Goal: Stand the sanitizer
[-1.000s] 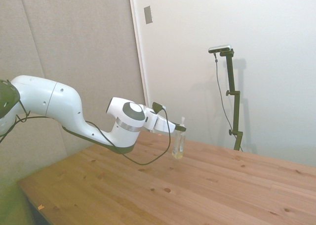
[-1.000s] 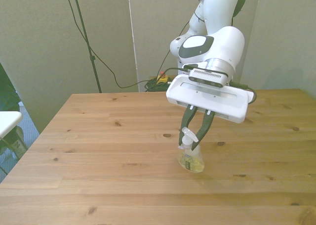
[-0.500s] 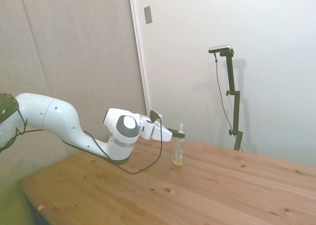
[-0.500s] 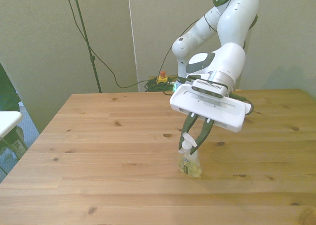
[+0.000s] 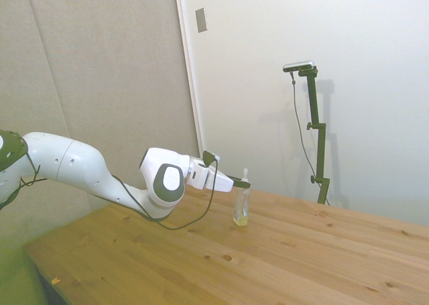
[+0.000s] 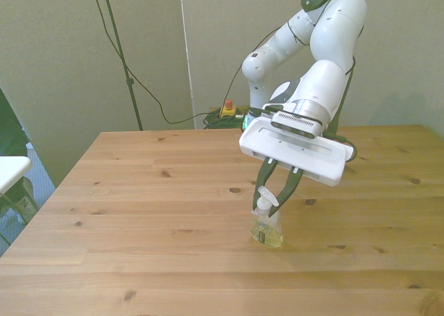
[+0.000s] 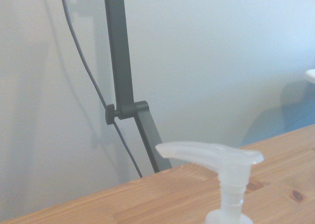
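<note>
The sanitizer (image 5: pixel 241 208) stands upright on the wooden table (image 5: pixel 301 251), a small clear bottle with pale yellow liquid and a white pump top. In the front view the sanitizer (image 6: pixel 268 231) rests on its base, slightly right of the table's middle. My gripper (image 6: pixel 272 203) reaches in from the far side, and its dark fingers meet on the bottle's neck just under the pump. From the side, my gripper (image 5: pixel 245 182) comes in nearly level at the height of the neck. The wrist view holds the pump nozzle (image 7: pixel 216 157) from close by.
The table (image 6: pixel 139 191) spreads bare wood on all sides of the bottle. Cables and a yellow-and-red button box (image 6: pixel 227 109) lie on the floor beyond the far edge. A white object (image 6: pixel 10 169) pokes in at the front view's left edge.
The arm lowered and swung the sanitizer from a slight tilt to upright, with its base now on the table. Over the last half second only the arm's upper links shifted.
</note>
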Robot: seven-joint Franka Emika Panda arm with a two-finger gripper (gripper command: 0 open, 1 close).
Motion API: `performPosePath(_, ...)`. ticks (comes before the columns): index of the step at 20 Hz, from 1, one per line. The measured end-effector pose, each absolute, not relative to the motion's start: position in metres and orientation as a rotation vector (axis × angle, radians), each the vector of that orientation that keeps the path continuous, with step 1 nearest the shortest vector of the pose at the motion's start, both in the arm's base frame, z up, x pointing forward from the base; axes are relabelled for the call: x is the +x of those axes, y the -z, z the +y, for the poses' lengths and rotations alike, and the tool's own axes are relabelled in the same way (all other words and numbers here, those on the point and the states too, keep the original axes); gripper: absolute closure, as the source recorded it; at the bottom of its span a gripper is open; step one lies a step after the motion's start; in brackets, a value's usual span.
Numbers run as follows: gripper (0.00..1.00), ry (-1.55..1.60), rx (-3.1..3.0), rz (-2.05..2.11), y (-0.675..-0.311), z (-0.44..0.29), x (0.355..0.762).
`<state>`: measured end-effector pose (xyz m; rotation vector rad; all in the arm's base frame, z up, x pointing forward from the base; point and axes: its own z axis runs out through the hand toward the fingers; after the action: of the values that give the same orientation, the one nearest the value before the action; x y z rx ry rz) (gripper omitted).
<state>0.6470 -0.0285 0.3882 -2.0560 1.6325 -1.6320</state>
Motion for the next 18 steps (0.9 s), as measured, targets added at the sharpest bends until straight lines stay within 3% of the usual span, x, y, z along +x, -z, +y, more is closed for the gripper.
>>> performPosePath(11,0.0,1.6,-2.096,1.641,-0.387,-0.021,0.644)
performPosePath(18,0.0,1.479,-2.147,1.666,-0.406,-0.018,0.638)
